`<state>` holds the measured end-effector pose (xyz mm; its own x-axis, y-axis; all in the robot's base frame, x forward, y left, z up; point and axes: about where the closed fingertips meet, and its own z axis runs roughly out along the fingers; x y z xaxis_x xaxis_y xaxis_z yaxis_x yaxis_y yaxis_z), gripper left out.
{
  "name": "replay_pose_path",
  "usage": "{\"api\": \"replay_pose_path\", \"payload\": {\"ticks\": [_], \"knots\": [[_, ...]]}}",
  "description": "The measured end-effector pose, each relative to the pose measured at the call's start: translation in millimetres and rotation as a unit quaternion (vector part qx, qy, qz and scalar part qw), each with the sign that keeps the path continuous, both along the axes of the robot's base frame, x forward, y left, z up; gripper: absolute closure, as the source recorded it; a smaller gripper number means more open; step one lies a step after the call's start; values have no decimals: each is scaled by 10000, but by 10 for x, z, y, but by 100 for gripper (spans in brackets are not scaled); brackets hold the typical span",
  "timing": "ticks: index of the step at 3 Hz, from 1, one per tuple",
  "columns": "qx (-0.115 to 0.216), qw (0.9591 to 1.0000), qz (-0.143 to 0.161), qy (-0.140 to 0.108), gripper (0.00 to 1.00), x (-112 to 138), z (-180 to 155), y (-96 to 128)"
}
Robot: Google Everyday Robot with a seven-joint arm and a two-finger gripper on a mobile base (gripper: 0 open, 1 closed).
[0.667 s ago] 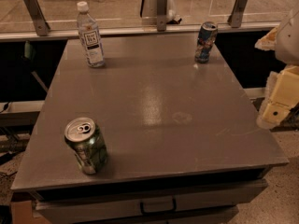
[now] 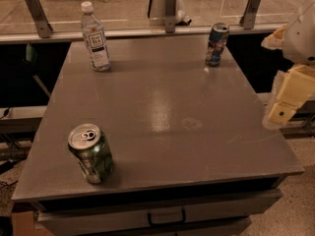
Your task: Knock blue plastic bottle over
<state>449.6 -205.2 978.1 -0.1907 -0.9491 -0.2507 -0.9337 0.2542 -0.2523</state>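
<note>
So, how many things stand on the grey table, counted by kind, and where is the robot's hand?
Bottles: 1, the blue plastic bottle, upright, far left.
Cans: 2, a blue patterned can at far right, a green can at near left.
Total: 3 on the table.
The hand hangs beside the table's right edge, touching none.

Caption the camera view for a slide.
On the table, blue plastic bottle upright far left, blue can far right, green can near left; gripper off the right edge, touching nothing.
</note>
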Motion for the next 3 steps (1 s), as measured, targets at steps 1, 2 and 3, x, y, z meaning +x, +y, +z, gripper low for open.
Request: {"api": "replay_pose_path", "payload": {"ticks": [1,2,3], "knots": [[695,9952,643,-264,0,592,60,769],[1221,9860,1036,-474,0,1072,100,1510],[1221,9860,1036,-474,0,1072,100,1510]]}}
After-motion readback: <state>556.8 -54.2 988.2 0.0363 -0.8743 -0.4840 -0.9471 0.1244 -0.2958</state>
